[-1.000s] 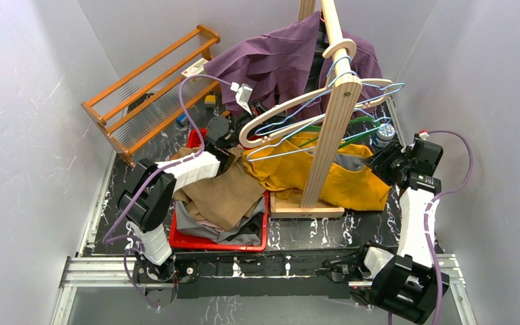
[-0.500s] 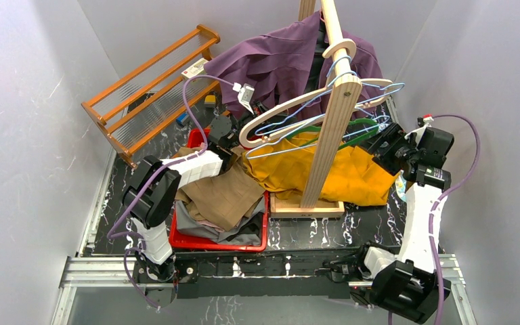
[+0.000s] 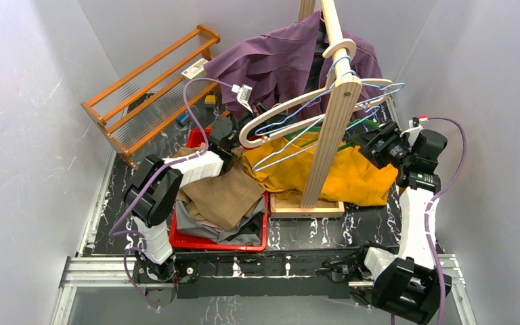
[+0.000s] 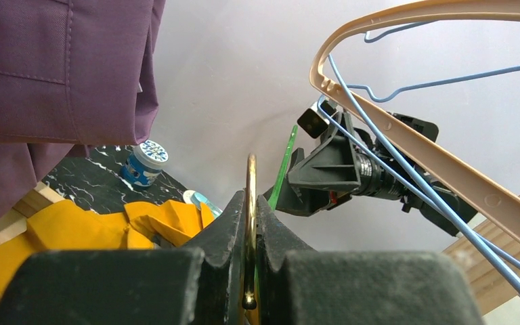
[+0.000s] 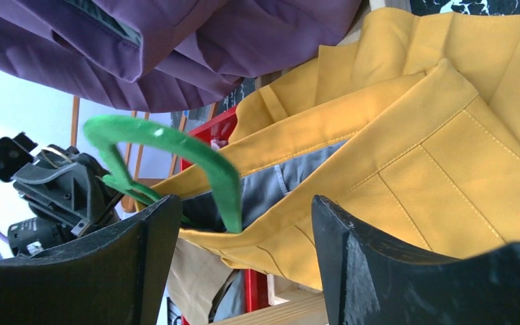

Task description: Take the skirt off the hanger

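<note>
**Item 1. Left gripper** (image 4: 250,203). Closed tight on the brass hook (image 4: 250,177), which stands upright between its fingers. We take this to be the hook of the green hanger (image 5: 176,139), whose arm (image 4: 284,162) rises just beyond the fingertips. The junction itself is hidden.

**Item 2. Right gripper** (image 5: 244,203). Jaws wide apart, holding nothing. The looped end of the hanger lies just ahead of the gap between its fingers, nearer the left finger, and touches neither that we can see.

**Item 3. Skirt** (image 5: 447,135). Yellow with a grey lining. It is directly ahead of the right gripper and spreads past its right finger. From the left gripper it hangs below and to the left of the hook. In the top view it is draped low (image 3: 352,172) around the foot of the wooden post (image 3: 328,128), between the two grippers.

**Item 4. Others.**
- A purple garment (image 3: 277,61) is above and behind both grippers.
- A beige hanger (image 4: 413,145) and blue wire hangers pass over the left gripper on its right.
- A red bin (image 3: 196,240) of folded cloth sits under the left arm.

**Status.**
- Done: the hanger is secured by its hook, and one end of it shows bare outside the waistband.
- Left: the skirt is not yet off, since the waistband wraps the hanger arm. In our judgement the right gripper needs to take hold of the hanger by that bare end and draw it clear while the left lets go of the hook.
</note>
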